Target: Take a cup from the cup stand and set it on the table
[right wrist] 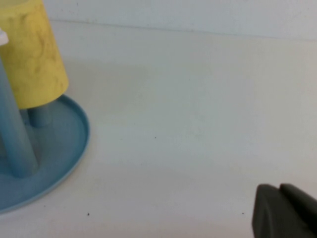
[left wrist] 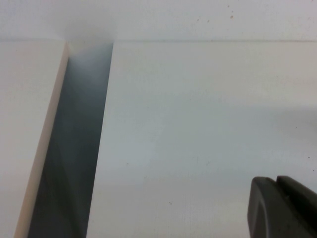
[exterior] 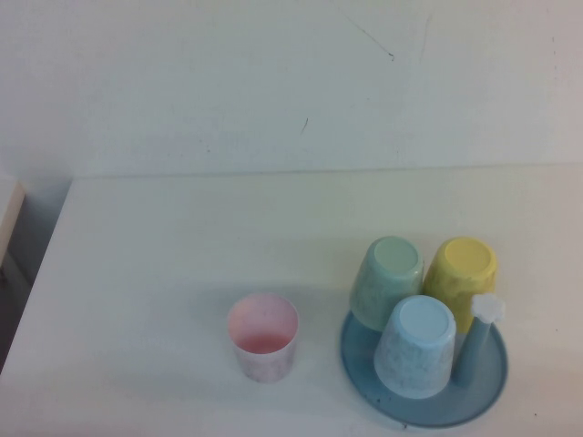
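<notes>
The yellow cup (exterior: 460, 273) hangs upside down on the back right peg of the blue-grey cup stand (exterior: 496, 382). It also shows in the right wrist view (right wrist: 32, 54), over the stand's base (right wrist: 67, 144). My right gripper (right wrist: 279, 187) is shut and empty, low over the white table (exterior: 182, 246), off to the stand's right, apart from the cup. My left gripper (left wrist: 276, 179) is shut and empty over bare table near its left edge. Neither gripper shows in the high view.
A pale green cup (exterior: 387, 278) and a light blue cup (exterior: 416, 346) sit upside down on the stand. One peg with a white cap (exterior: 485, 309) is bare. A pink cup (exterior: 262, 335) stands upright on the table left of the stand. A gap (left wrist: 74, 148) runs along the table's left edge.
</notes>
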